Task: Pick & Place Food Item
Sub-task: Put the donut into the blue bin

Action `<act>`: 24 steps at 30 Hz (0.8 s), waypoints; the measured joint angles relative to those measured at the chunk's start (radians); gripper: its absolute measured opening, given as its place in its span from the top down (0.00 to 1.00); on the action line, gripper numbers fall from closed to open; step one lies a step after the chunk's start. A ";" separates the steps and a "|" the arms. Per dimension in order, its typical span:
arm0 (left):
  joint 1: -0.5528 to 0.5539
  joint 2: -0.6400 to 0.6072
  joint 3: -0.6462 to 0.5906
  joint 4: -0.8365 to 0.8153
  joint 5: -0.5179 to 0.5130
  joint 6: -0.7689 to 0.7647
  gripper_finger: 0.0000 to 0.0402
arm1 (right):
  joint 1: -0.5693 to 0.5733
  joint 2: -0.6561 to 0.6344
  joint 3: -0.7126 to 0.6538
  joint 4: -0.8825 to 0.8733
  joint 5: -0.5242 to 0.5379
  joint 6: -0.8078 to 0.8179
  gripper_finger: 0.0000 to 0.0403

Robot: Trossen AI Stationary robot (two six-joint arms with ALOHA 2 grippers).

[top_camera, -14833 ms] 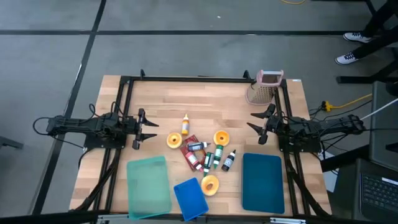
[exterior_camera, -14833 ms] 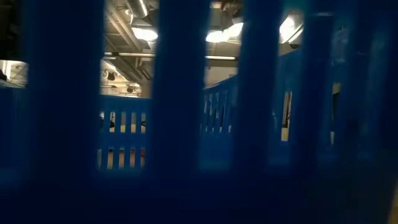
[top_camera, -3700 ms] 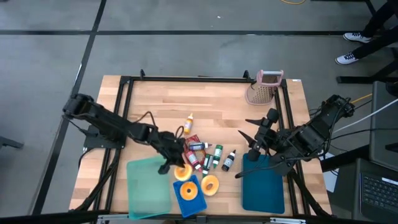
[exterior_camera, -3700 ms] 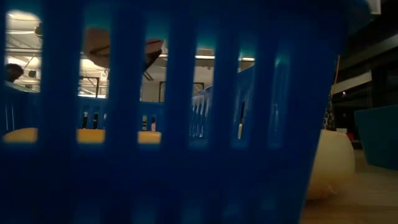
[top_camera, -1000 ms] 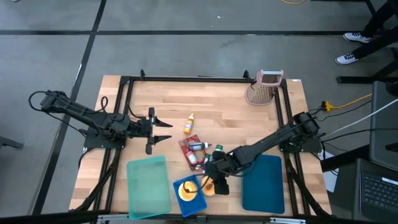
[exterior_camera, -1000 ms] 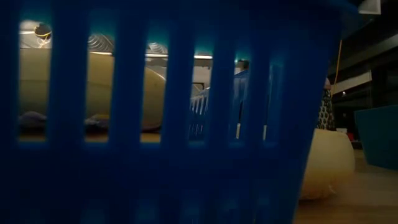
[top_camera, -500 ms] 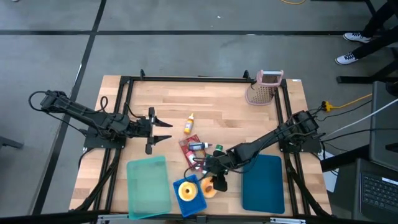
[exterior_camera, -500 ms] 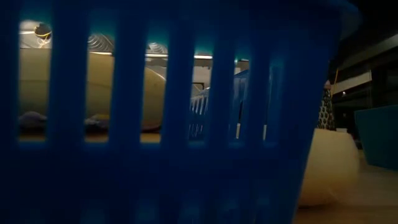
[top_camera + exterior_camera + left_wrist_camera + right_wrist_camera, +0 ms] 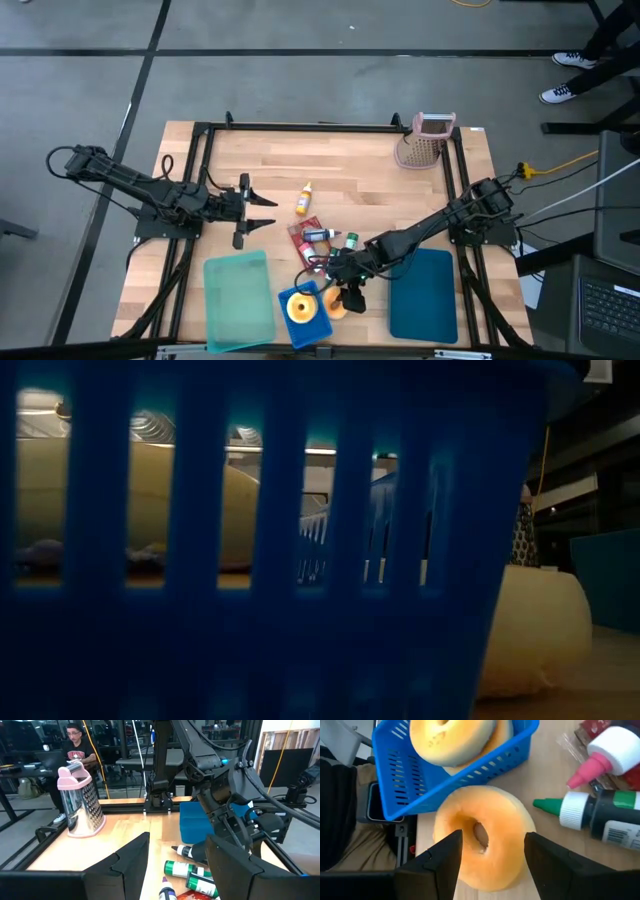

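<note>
Doughnut (image 9: 482, 837) beside the blue basket (image 9: 305, 310) is now straddled by the lowered right gripper's (image 9: 490, 857) spread, unclenched fingers; grasp judged imminent.

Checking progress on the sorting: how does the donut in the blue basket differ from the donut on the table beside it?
The donut in the blue basket lies inside the blue basket; the donut on the table lies on bare wood outside its wall. The basket one sits clear of both arms; the table one lies between the right gripper's open fingers. Both are yellow-orange rings.
</note>
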 joint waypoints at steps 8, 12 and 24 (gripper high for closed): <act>0.000 0.000 0.000 -0.001 0.000 0.000 0.53 | 0.019 0.037 0.001 0.007 0.017 0.046 0.47; 0.000 0.000 0.000 -0.001 0.000 -0.007 0.53 | 0.018 0.056 0.001 0.011 0.031 0.047 0.47; 0.000 0.000 0.000 -0.009 0.000 -0.009 0.53 | 0.011 0.074 0.003 0.011 0.050 0.070 0.48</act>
